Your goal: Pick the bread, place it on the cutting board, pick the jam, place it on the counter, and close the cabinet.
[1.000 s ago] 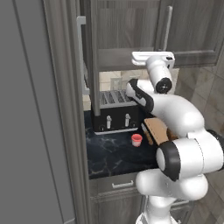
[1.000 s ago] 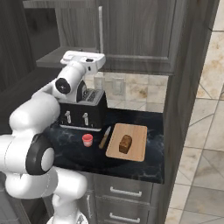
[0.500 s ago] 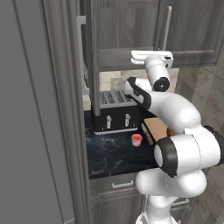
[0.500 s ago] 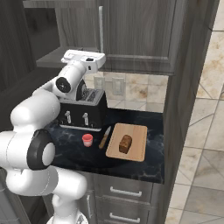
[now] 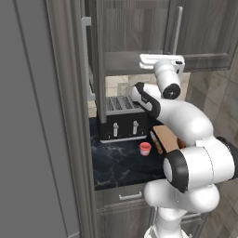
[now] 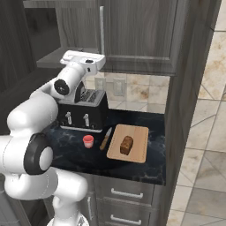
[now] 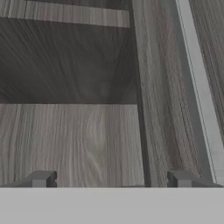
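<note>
The fingers (image 7: 109, 180) are standing open and empty — facing the open cabinet (image 7: 87, 131), its handle (image 7: 199, 92) lying just right.

No readable text or labels anywhere.

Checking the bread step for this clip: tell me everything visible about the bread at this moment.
The bread is a small dark brown, crusty chunk, longer than wide, lying flat on the light tan cutting board, roughly at its middle and angled slightly across it. It touches only the board. Nothing grips it: the arm is raised up by the cabinet. The knife lies off the board's left edge, and the jam stands further left on the counter.
</note>
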Controlling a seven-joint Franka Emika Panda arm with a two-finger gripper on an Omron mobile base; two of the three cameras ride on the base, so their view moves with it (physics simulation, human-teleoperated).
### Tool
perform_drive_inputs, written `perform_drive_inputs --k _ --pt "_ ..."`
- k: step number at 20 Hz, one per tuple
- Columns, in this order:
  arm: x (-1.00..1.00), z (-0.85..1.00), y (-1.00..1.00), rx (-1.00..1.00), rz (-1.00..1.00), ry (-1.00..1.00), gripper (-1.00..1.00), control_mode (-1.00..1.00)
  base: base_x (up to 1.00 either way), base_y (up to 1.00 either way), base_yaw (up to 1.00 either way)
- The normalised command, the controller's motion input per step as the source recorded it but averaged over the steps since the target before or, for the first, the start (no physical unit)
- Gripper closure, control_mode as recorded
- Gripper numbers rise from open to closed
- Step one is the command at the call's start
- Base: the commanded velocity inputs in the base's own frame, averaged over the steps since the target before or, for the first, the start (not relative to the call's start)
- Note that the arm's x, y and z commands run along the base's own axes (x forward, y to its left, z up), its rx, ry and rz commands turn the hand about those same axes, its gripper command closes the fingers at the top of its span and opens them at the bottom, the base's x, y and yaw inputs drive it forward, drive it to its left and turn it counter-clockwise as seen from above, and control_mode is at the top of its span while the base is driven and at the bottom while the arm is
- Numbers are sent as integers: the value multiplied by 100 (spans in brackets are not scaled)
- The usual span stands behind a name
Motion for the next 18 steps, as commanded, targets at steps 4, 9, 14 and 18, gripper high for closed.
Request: perform_drive_inputs --k 4,9,14,18 --pt "-36 3 0 0 0 0 -100 -100 0 0 0" --pt "-46 5 1 0 1 0 -100 -100 0 0 0" --pt "-43 2 9 0 1 0 -100 -100 0 0 0" --pt "-49 4 13 0 0 0 -100 -100 0 0 0"
